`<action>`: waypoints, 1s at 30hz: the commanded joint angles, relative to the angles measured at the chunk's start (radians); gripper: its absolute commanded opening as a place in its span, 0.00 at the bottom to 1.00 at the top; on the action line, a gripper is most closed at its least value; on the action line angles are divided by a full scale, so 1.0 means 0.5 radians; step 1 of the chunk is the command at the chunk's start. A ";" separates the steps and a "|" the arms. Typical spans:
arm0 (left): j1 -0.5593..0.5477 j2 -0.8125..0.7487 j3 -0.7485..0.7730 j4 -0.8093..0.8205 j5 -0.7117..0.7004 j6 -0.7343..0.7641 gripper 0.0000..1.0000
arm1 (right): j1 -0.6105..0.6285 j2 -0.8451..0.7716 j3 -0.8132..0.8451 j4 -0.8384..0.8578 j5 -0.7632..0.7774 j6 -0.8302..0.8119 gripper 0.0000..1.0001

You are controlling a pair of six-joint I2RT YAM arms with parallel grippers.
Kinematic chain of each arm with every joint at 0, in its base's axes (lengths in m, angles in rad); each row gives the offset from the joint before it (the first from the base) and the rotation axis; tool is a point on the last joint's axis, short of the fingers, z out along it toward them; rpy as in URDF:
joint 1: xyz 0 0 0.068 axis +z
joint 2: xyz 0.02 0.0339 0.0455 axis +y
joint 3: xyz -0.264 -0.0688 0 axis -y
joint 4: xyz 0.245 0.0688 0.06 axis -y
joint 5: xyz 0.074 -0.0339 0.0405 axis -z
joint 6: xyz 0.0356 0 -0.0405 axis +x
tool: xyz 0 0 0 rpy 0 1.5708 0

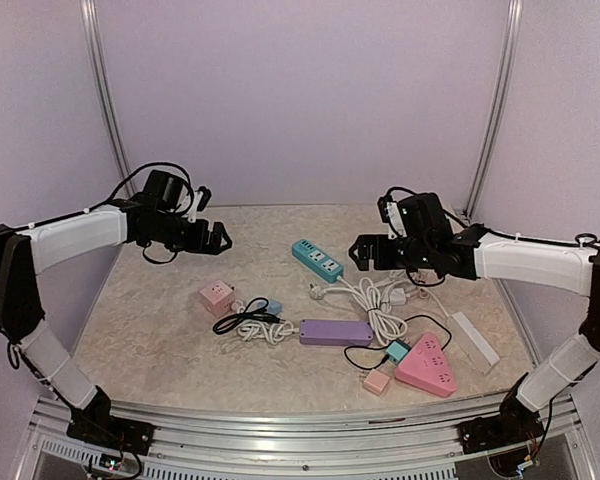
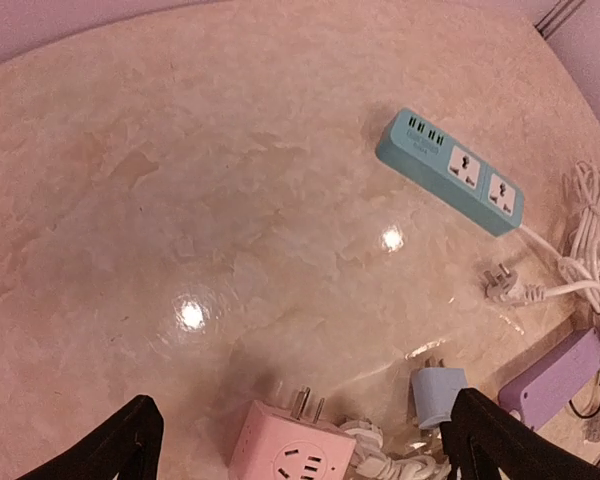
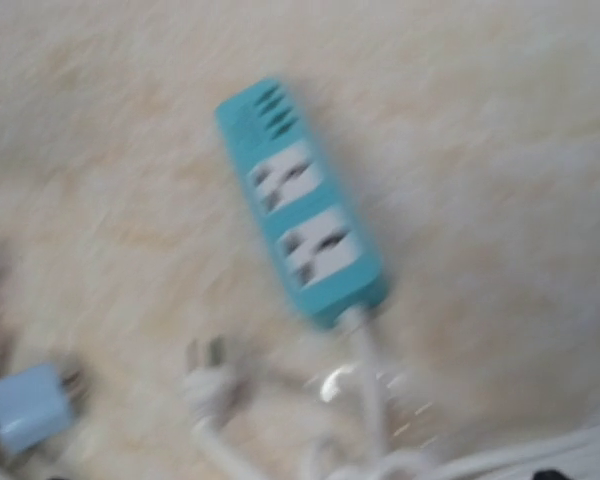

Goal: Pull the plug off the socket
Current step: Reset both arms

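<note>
- The left gripper (image 1: 218, 237) hangs above the pale surface (image 1: 150, 310), jaws released and empty. Its own wrist view shows the two black fingers (image 2: 120, 445) spread to the frame's lower corners.
- Beneath it sit a pink cube socket (image 1: 216, 296) and a small blue adapter (image 1: 272, 307), beside a tangle of black and white cord (image 1: 248, 325). Only the left wrist view shows the metal prongs on both.
- A purple power strip (image 1: 336, 332) lies toward the front, just right of the tangle.
- The teal power strip (image 1: 317, 260) lies mid-surface. The white plug (image 1: 318, 291) is out of the socket, lying on the surface near the strip's cord end.
- The right gripper (image 1: 363, 252) hovers just right of the teal power strip, jaws parted and holding nothing. Its wrist view is blurred but shows the strip's two socket faces close up.
- Further right lie a white cord coil (image 1: 380, 305), a teal adapter (image 1: 397, 351), a small pink cube (image 1: 377, 381), a pink triangular socket (image 1: 428, 363) and a white strip (image 1: 475, 342).
</note>
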 commanded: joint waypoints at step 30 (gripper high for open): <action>1.151 -1.593 -2.065 2.077 -0.438 -0.025 0.99 | -1.052 -0.955 -1.454 1.699 0.592 -0.761 1.00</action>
